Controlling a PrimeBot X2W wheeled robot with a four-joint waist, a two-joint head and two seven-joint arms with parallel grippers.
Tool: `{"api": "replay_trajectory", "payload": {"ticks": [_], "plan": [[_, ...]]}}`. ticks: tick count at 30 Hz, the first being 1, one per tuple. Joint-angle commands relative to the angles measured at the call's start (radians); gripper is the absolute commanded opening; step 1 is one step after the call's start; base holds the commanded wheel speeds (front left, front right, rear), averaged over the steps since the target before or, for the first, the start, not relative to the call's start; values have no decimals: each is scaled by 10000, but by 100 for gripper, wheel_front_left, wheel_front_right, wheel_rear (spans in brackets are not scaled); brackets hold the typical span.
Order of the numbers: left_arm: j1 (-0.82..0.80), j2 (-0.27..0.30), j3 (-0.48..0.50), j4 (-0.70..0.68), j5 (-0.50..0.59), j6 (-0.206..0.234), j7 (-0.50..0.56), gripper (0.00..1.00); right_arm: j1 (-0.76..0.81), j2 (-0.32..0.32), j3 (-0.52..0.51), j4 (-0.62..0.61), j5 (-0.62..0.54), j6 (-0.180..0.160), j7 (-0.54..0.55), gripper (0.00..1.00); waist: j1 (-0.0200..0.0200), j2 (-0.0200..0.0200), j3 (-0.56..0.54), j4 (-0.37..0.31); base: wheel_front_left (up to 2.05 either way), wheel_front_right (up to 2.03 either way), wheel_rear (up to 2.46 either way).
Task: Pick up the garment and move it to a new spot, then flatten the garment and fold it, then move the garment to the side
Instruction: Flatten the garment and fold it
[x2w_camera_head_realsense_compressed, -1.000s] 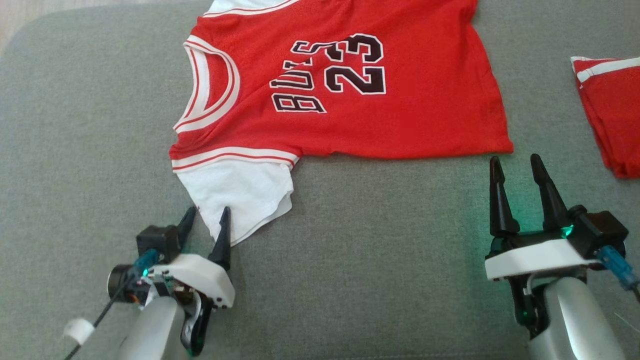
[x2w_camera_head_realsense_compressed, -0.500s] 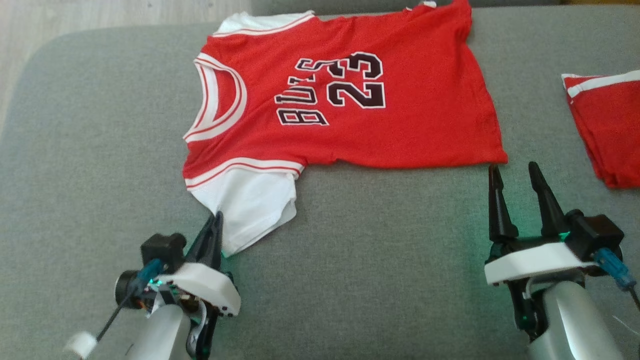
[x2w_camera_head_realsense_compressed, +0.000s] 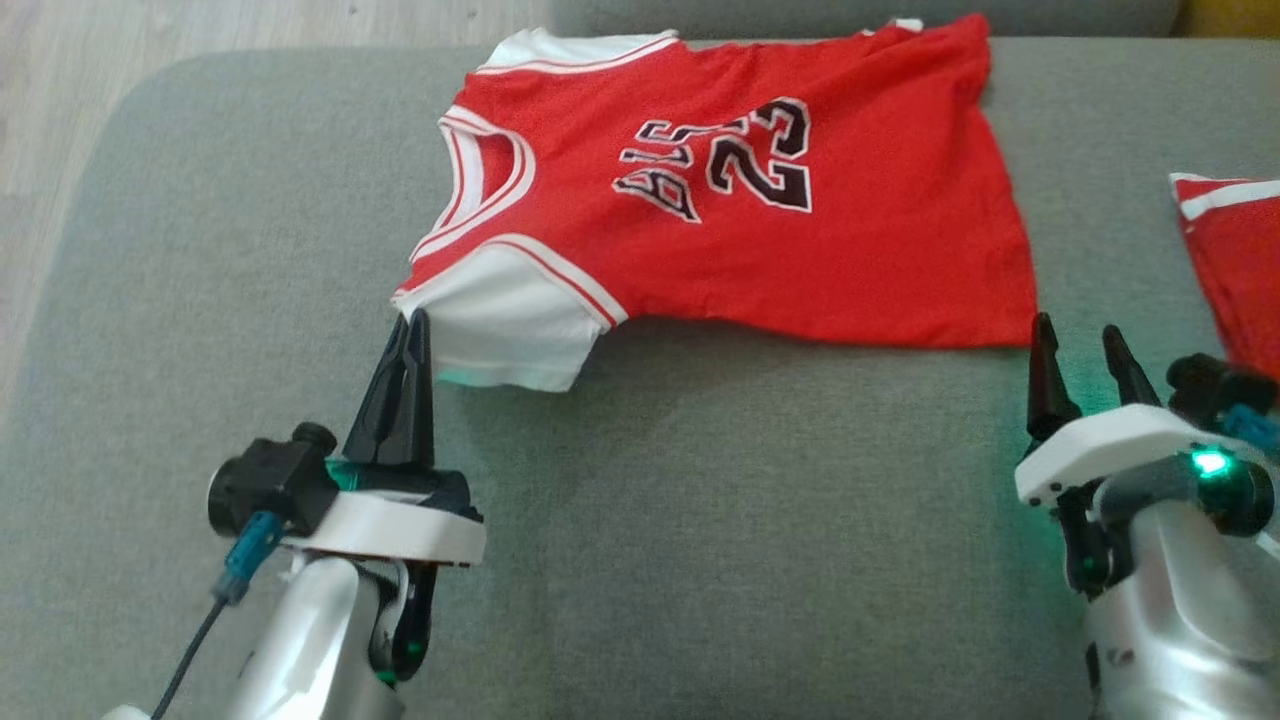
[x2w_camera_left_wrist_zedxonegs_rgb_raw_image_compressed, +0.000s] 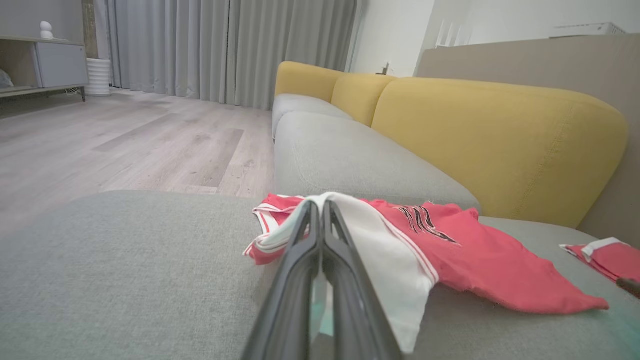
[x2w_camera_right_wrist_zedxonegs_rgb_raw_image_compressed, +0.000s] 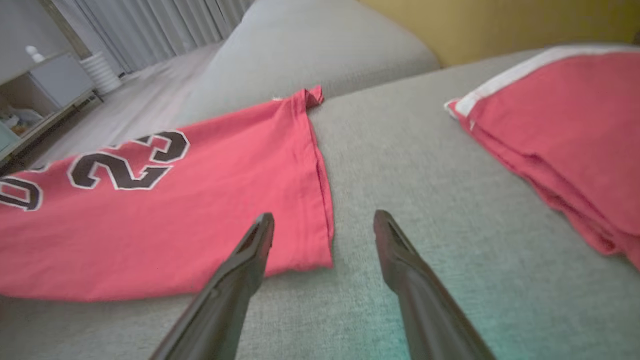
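Note:
The garment (x2w_camera_head_realsense_compressed: 760, 240) is a red jersey with white sleeves and a black "23", lying on the grey sofa seat (x2w_camera_head_realsense_compressed: 700, 520). My left gripper (x2w_camera_head_realsense_compressed: 412, 325) is shut on the edge of its near white sleeve (x2w_camera_head_realsense_compressed: 505, 325), which is lifted off the cushion; in the left wrist view the white sleeve (x2w_camera_left_wrist_zedxonegs_rgb_raw_image_compressed: 385, 250) drapes over my closed left gripper (x2w_camera_left_wrist_zedxonegs_rgb_raw_image_compressed: 320, 206). My right gripper (x2w_camera_head_realsense_compressed: 1078, 338) stands open just below the jersey's near hem corner (x2w_camera_head_realsense_compressed: 1020, 325). From the right wrist, that hem corner (x2w_camera_right_wrist_zedxonegs_rgb_raw_image_compressed: 315, 250) lies between and just ahead of my open right gripper (x2w_camera_right_wrist_zedxonegs_rgb_raw_image_compressed: 324, 220).
A second folded red garment (x2w_camera_head_realsense_compressed: 1235, 260) with a white stripe lies at the right edge of the seat, close to my right arm; it is also seen as a folded red pile (x2w_camera_right_wrist_zedxonegs_rgb_raw_image_compressed: 560, 130). Yellow back cushions (x2w_camera_left_wrist_zedxonegs_rgb_raw_image_compressed: 490, 140) rise behind. Wooden floor (x2w_camera_head_realsense_compressed: 60, 130) lies beyond the seat's left edge.
My left gripper closed on the white sleeve and has lifted and pulled it up and left. The head camera shifted, and the right gripper sits slightly nearer the hem corner.

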Motion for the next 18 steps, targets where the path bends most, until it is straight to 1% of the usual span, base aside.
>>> {"api": "replay_trajectory", "payload": {"ticks": [1,6,8,9,12,13,14,18], "plan": [[-146,137,302,-472,67,5,-153,0,-425,-26,108,34,-33,-7,24,100,0,0,147,127,0,0,0],[-162,58,150,-856,119,-77,-185,0,-1330,-26,-457,1782,-508,-7,103,100,0,0,414,401,0,0,0],[-190,41,101,-893,120,-122,-191,0,-1620,-26,-411,2391,-693,-7,29,100,0,0,493,489,0,0,0],[-228,33,77,-881,124,-155,-196,0,-1808,-26,-300,2936,-862,-7,-32,100,0,0,537,545,0,0,0],[-280,31,83,-809,120,-190,-202,0,-2007,-26,-100,3634,-999,-7,-188,99,0,0,551,574,0,0,0],[-294,33,93,-774,117,-199,-203,0,-2065,-26,-57,3830,-1003,-7,-272,45,0,0,538,571,0,0,0],[-302,36,106,-735,116,-205,-204,0,-2123,-26,-13,4014,-998,-7,-371,0,0,0,506,563,0,0,0],[-246,87,249,-496,65,-174,-208,0,-2346,-26,325,4549,-723,-7,-978,0,0,0,222,429,0,0,0]]}}
